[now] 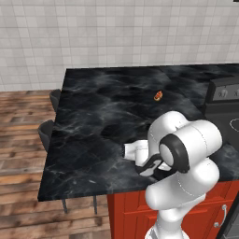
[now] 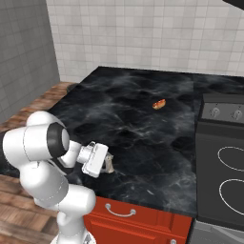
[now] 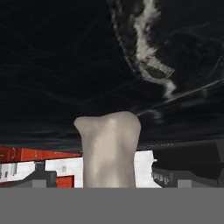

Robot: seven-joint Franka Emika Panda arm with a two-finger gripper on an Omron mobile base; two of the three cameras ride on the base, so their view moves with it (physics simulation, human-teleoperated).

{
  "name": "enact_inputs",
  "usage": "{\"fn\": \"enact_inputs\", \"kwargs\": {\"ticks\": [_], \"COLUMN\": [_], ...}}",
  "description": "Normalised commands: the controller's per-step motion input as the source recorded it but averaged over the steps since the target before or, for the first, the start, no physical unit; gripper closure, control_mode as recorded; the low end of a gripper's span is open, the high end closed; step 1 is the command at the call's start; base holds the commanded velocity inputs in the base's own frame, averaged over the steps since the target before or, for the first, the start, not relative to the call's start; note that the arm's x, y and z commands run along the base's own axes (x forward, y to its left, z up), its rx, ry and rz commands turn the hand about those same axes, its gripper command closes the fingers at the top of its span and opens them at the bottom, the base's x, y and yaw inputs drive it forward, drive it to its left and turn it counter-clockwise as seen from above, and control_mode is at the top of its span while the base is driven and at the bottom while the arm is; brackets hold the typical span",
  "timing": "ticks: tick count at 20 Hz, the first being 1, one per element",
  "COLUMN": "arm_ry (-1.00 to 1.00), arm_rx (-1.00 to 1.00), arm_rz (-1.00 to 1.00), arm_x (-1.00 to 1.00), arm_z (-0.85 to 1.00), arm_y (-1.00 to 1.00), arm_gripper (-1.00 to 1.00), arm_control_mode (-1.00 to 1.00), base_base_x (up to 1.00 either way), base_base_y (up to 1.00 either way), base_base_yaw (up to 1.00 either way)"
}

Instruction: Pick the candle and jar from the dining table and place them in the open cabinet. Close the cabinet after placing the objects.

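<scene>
While I watch, the gripper (image 3: 104, 177) stands wide around the candle (image 3: 109, 148), low over the table (image 2: 143, 124).

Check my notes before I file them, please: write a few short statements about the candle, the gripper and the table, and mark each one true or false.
1. The candle stands between the open fingers of the gripper. True.
2. The gripper has closed on the candle. False: its fingers stand wide apart, clear of the candle's sides.
3. A small orange item lies on the dining table, farther out than the gripper. True.
4. The tabletop is plain white. False: it is black marble with white veins.
5. A stove stands to the right of the marble top in the right base view. True.
</scene>
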Motion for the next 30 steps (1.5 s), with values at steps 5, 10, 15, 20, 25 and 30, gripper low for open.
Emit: {"fn": "enact_inputs", "kwargs": {"ticks": [5, 10, 15, 20, 25, 30], "arm_ry": [0.0, 0.02, -0.01, -0.06, -0.01, 0.0], "arm_rx": [0.0, 0.0, 0.0, -0.02, -0.03, 0.0], "arm_rz": [0.0, 0.0, 0.0, 0.0, 0.0, 0.0], "arm_x": [0.0, 0.01, 0.0, -0.11, -0.02, -0.07], "arm_z": [-0.02, 0.0, 0.06, 0.66, 0.86, 0.79], "arm_y": [-0.07, 0.0, 0.0, -0.07, -0.13, -0.26], "arm_gripper": [1.0, 1.0, 1.0, 1.0, 1.0, 1.0], "arm_control_mode": [-1.0, -1.0, -1.0, -1.0, -1.0, -1.0], "base_base_x": [0.0, 0.0, 0.0, 0.0, 0.0, 0.0], "base_base_y": [0.0, 0.0, 0.0, 0.0, 0.0, 0.0], "base_base_yaw": [0.0, 0.0, 0.0, 0.0, 0.0, 0.0]}}
